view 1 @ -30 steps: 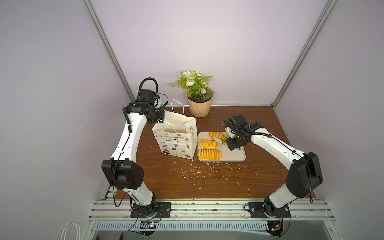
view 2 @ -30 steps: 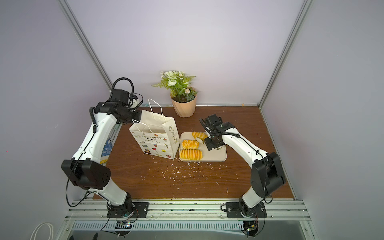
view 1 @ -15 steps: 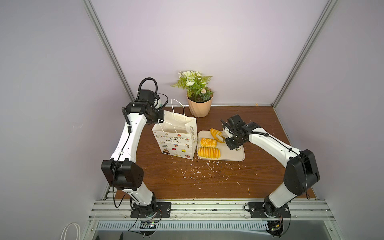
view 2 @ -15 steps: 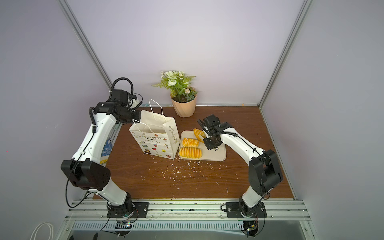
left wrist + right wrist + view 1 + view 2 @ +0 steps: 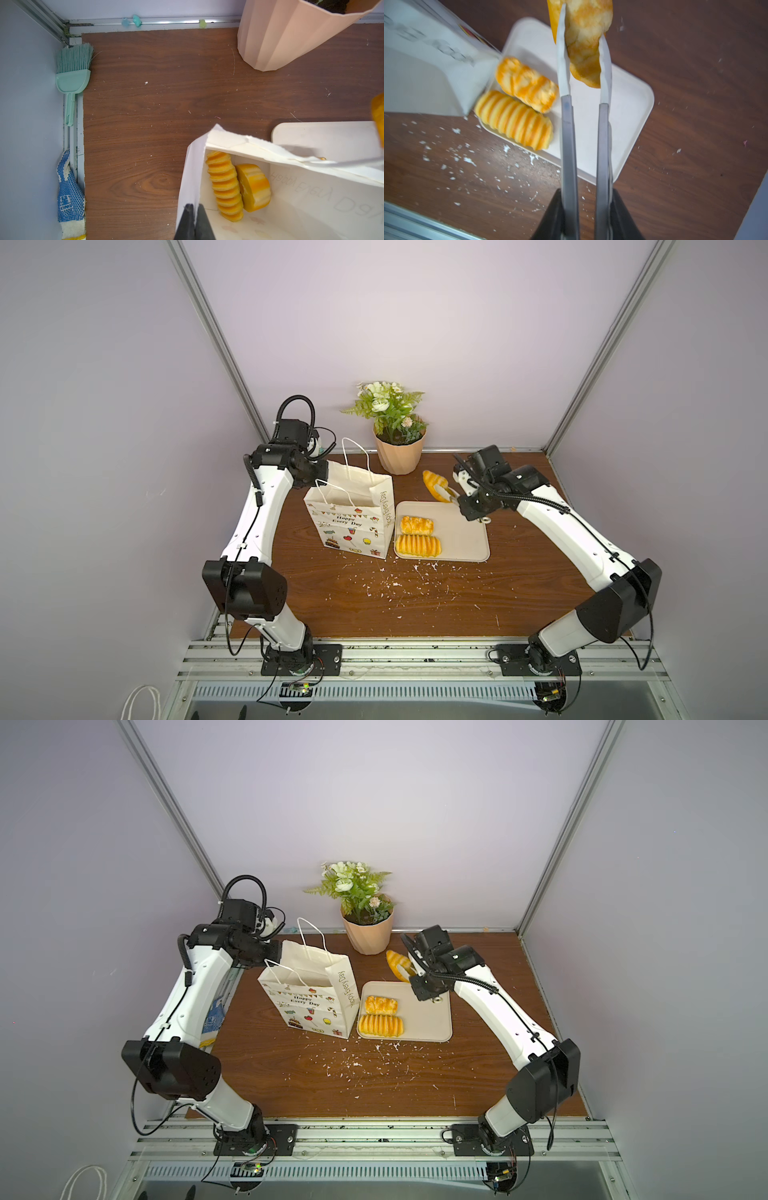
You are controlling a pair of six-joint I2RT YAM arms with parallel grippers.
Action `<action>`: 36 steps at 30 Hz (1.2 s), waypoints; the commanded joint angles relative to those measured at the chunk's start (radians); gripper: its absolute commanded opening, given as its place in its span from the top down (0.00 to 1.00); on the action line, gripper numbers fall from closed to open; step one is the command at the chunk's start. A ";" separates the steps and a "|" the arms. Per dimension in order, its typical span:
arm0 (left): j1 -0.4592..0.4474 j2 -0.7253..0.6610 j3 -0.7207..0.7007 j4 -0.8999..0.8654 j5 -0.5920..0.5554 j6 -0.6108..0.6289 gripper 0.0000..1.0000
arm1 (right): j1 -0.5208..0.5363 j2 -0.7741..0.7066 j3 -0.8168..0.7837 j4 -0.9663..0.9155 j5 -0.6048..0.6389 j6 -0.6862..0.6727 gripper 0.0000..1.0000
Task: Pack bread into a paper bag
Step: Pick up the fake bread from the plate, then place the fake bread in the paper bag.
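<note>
So my right gripper [image 5: 585,205] has the tongs [image 5: 566,128] squeezed shut on the croissant [image 5: 586,39], and the paper bag [image 5: 351,508] my left gripper [image 5: 194,221] pinches open sits off to its left.

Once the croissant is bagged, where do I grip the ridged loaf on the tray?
Probably grip the ridged loaf across its short middle, from above: it lies flat along the tray's near edge, the braided bun close behind.

Right gripper [image 5: 402,970] seemingly clamps croissant [image 5: 393,961] near tray [image 5: 428,1019].
</note>
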 commanded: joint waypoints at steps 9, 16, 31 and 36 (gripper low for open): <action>0.010 -0.007 0.005 -0.020 0.009 0.002 0.93 | 0.096 0.016 0.300 -0.072 -0.109 0.014 0.84; 0.010 0.000 0.006 -0.023 0.002 0.002 0.93 | 0.160 -0.016 0.280 -0.100 -0.100 -0.025 0.84; 0.010 0.003 0.009 -0.022 0.000 0.000 0.92 | 0.225 -0.079 0.258 -0.135 -0.139 -0.021 0.83; 0.010 0.003 0.003 -0.022 0.003 -0.001 0.92 | 0.256 -0.080 0.277 -0.139 -0.129 -0.011 0.83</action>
